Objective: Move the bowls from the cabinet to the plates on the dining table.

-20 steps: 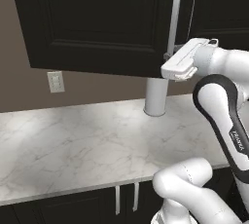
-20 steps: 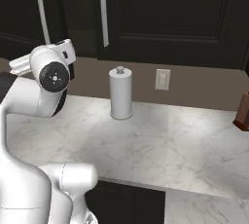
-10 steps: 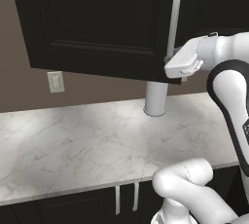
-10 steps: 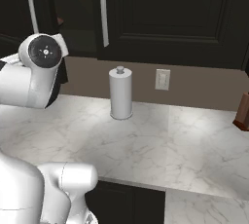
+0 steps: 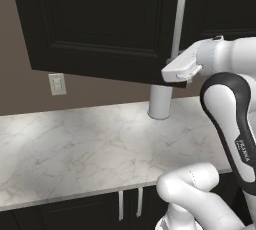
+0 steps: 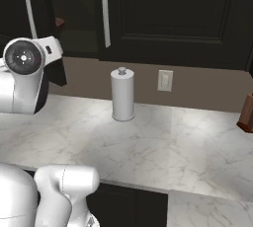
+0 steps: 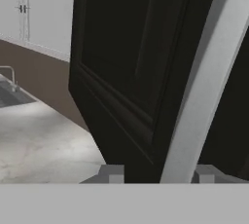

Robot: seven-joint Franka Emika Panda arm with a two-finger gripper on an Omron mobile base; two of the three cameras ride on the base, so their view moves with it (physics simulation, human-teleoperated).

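Opening the cabinet (image 5: 100,24): gripper (image 7: 158,173) open around the door's handle (image 7: 204,86), door swung partly out. Inside the cabinet, dim; a reddish edge, perhaps a bowl (image 6: 59,22). Next, probably: pull wider, release, reach inside.

Cabinet (image 5: 100,19) top cut off; interior dark, red bowl (image 6: 60,22) mostly hidden.

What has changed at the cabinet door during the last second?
The gripper, its fingers on either side of the silver handle, has pulled the cabinet door further open. The paper towel roll and the counter stayed as they were.
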